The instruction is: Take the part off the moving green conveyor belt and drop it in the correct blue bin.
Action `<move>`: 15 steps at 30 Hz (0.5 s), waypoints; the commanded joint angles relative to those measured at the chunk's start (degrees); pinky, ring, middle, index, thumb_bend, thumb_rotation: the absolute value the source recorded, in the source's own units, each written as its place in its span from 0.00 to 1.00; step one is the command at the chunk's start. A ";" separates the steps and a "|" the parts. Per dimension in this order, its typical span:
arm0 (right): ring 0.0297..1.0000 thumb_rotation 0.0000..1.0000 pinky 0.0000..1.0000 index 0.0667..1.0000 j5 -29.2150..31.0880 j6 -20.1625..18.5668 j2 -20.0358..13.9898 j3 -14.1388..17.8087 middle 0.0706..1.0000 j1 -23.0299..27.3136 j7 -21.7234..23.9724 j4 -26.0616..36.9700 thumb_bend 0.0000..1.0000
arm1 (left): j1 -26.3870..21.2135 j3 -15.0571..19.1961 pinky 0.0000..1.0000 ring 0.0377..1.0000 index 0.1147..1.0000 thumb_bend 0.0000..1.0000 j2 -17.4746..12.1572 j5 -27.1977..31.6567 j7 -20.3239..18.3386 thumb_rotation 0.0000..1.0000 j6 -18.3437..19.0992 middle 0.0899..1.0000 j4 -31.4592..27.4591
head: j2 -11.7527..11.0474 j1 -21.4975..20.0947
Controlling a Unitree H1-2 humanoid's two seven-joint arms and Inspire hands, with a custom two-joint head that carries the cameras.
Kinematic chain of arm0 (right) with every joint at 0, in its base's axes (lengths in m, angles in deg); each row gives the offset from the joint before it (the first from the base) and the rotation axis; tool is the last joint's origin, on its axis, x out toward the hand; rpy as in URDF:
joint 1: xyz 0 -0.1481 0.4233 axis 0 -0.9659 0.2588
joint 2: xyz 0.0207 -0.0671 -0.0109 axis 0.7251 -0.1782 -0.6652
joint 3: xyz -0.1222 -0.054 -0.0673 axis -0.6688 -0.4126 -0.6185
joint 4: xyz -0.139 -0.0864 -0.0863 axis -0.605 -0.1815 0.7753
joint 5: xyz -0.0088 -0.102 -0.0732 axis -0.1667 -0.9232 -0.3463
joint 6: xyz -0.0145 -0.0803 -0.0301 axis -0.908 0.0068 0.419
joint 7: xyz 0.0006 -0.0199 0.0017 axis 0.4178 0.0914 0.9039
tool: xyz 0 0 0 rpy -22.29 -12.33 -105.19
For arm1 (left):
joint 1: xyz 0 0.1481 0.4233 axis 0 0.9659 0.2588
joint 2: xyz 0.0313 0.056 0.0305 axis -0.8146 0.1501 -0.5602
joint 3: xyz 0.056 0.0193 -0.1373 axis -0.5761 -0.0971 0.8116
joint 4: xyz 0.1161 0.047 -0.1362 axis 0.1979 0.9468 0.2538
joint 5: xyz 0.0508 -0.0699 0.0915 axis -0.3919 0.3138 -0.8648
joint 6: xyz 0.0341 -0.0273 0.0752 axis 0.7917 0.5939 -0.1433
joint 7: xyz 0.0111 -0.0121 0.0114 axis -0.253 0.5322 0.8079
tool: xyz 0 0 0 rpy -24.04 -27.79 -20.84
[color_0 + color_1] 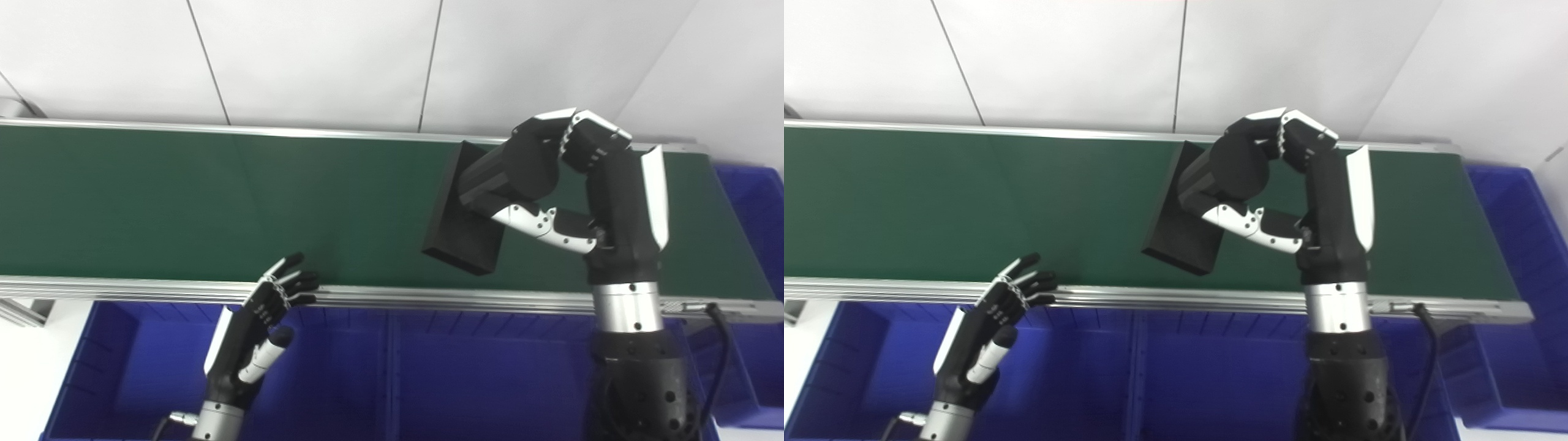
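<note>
Because my right hand (pixel 569 184) is curled around the cylinder of the black part (pixel 459 226), with fingers over the top and the thumb pressed in from below, I treat the piece as already gripped, though I can't tell whether its lower end rides clear of the green conveyor belt (pixel 184 196) or drags on it. The part sits over the belt's right portion, tilted, its free lower corner pointing toward the belt's near aluminium rail (pixel 429 297). It is a matte rectangular block with a thick round cylinder standing out from it, and I judge it stiff and fairly light, perhaps foam or plastic; the dull surface should give decent friction. Held by the cylinder, it hangs as a lever, so I expect it to swing or twist if I move abruptly; a hold nearer its middle would be steadier. My left hand (pixel 263 331) waits just below the belt's near rail, fingers spread and holding nothing, above the blue bin (pixel 110 367) at the left. More blue bins lie below the belt's near rail and beyond its right end; which one is correct I cannot tell.
</note>
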 commanded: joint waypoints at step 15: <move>0.41 0.00 0.36 0.47 -3.84 10.58 2.36 0.77 0.46 -13.67 -9.44 -9.79 0.52 | 0.97 2.79 0.67 0.73 0.85 0.75 -1.32 2.19 -2.51 0.75 3.24 0.75 -5.73 | 2.06 -3.67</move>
